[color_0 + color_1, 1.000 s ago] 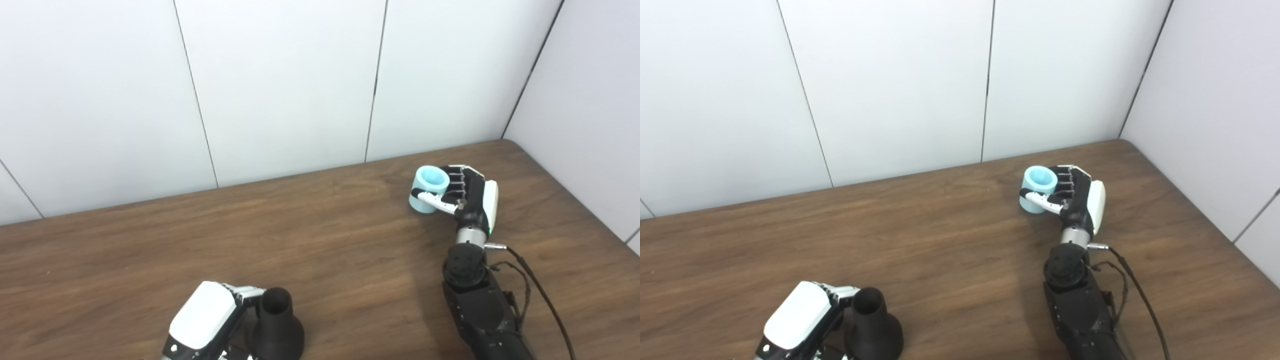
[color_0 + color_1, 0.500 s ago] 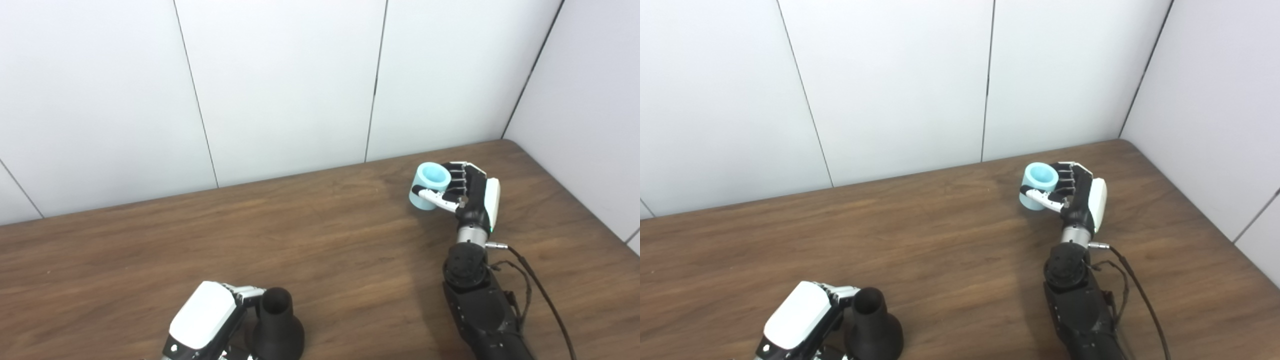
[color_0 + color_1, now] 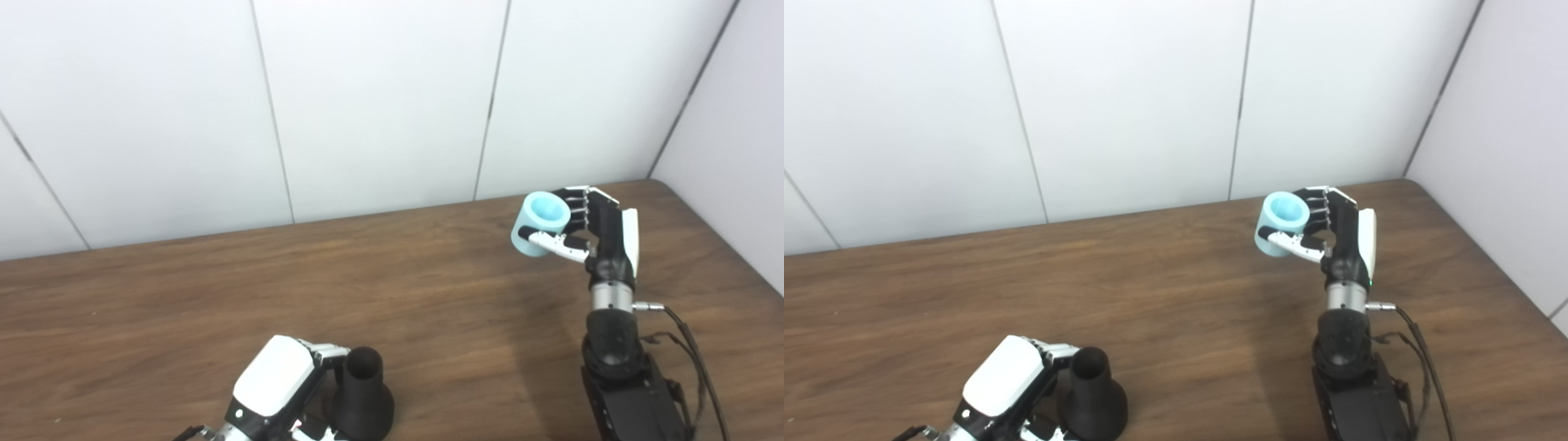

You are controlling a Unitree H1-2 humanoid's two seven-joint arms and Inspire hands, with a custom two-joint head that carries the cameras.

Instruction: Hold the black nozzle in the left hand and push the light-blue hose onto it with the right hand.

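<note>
So my right hand (image 3: 597, 229) was wrapped around the light-blue hose (image 3: 540, 223), thumb across the front of it and the other fingers (image 3: 576, 208) curled around the back. The open end pointed up and a bit toward the wall, and the piece looked lifted clear of the table (image 3: 429, 294), near the far right corner. My left hand (image 3: 278, 386) was down at the near edge, curled against the side of the black nozzle (image 3: 362, 401), fingertips on its narrow neck. The nozzle stood upright on its wide base, opening up. Couldn't tell whether that was a proper grip or just contact, since the lower part ran out of view. The two pieces sat well apart. No readable labels or writing on anything.
</note>
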